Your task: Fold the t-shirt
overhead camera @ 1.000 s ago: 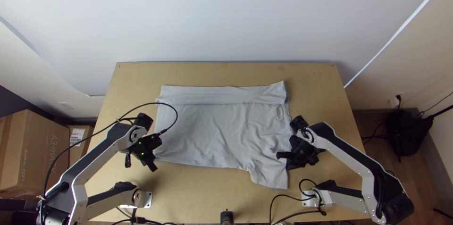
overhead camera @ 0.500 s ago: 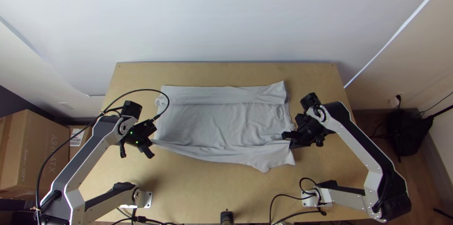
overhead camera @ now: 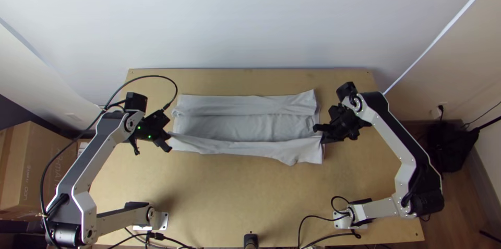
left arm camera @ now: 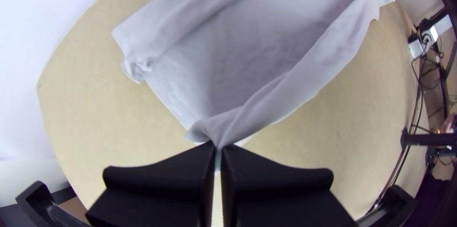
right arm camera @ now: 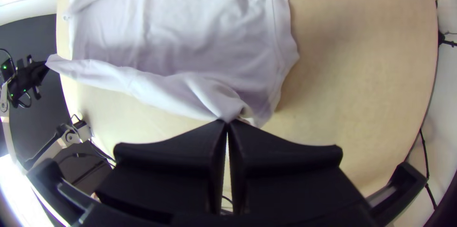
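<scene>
T-shirt: The pale grey garment lies across the middle of the wooden table, a little toward 12 o'clock.
12 o'clock band: One strip is folded over and lying down.
6 o'clock flap: A second fold is apparently half made, the cloth drawn between two grippers but not laid flat. Remaining, by all appearances, are setting it down and further folding to a compact bundle.
Left gripper: Closed at the shirt's 9 o'clock side, pinching a gathered corner.
Right gripper: Closed between 3 and 4 o'clock, clamped on the flap's other end.
Views: The top view gives the whole outline; the left wrist view details a bunched corner, the right wrist view a small curl beside the pinch.
</scene>
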Robot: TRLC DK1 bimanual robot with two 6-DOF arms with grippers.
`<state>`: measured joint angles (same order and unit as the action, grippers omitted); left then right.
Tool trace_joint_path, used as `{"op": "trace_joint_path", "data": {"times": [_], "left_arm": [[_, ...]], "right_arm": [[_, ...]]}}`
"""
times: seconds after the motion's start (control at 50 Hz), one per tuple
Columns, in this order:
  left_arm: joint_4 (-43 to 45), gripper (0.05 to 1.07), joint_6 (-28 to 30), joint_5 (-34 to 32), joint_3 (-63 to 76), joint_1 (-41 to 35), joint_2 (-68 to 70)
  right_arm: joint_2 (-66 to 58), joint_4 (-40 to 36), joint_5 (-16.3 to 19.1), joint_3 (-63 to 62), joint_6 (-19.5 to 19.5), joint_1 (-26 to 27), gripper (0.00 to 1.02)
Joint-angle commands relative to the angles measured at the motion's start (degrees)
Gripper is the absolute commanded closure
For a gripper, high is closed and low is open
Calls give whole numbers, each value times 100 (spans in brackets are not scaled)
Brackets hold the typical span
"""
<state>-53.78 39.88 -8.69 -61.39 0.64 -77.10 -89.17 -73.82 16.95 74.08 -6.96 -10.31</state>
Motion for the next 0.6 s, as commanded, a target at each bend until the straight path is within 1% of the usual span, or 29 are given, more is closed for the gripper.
{"op": "trace_joint_path", "data": {"times": [0.0, 0.34, 0.58], "left_arm": [[148, 105, -138, -168, -409, 103, -306], [526, 105, -323, -221, -1315, 199, -1316], [658, 105, -375, -221, -1833, 217, -2002]], "right_arm": [[-382, -71, -95, 493, 151, 99, 100], [-1630, -71, -166, 2084, 222, 240, 100], [-2483, -89, -166, 2910, 213, 240, 100]]}}
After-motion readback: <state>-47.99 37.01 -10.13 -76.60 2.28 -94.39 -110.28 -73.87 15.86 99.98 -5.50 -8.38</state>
